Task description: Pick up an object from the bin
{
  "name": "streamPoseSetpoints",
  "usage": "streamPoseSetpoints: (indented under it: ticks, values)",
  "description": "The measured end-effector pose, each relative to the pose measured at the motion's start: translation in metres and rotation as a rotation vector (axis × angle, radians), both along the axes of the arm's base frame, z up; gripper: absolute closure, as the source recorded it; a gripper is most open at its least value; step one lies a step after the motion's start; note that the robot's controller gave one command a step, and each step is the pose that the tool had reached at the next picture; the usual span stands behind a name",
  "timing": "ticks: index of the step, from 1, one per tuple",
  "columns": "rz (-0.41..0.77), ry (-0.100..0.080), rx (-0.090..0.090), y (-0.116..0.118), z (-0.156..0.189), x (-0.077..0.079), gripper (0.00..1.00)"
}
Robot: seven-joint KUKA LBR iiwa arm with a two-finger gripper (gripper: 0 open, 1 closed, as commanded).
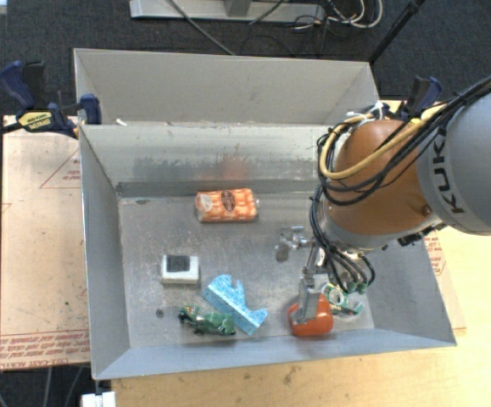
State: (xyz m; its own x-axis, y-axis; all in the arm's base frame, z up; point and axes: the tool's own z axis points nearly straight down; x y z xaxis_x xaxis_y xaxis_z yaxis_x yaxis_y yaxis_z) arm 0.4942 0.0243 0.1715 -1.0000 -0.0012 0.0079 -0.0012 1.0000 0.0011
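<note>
Closest to me, along the front wall of the bin, three things lie in a loose row. On the left is a small dark green, crumpled item. Touching its right end is a light blue, angular piece. Just to the right of those, toward the front right corner, is a rounded red-orange object.

I have the gripper right down on that red-orange object, at its upper left side. From here I cannot tell whether the gripper is open or closed, nor whether it has a grip on the object, which sits on the floor just short of the front wall. The arm's orange cover and its bundle of cables hang over the right half of the bin and hide the floor there.

Further in, a small white box with a dark face lies alone on the left. A small grey metal piece lies near the middle, just beside the cover.

Farthest back, an orange packet rests at the foot of the rear wall.
</note>
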Motion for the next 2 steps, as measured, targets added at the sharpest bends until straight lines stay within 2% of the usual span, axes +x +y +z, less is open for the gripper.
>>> streamPoseSetpoints:
  ticks: [1,2]
  values:
    - [-0.001,-0.008,0.000,0.000,0.004,0.002,0.00]
    - [0.073,-0.009,0.002,-0.019,0.003,0.006,0.00]
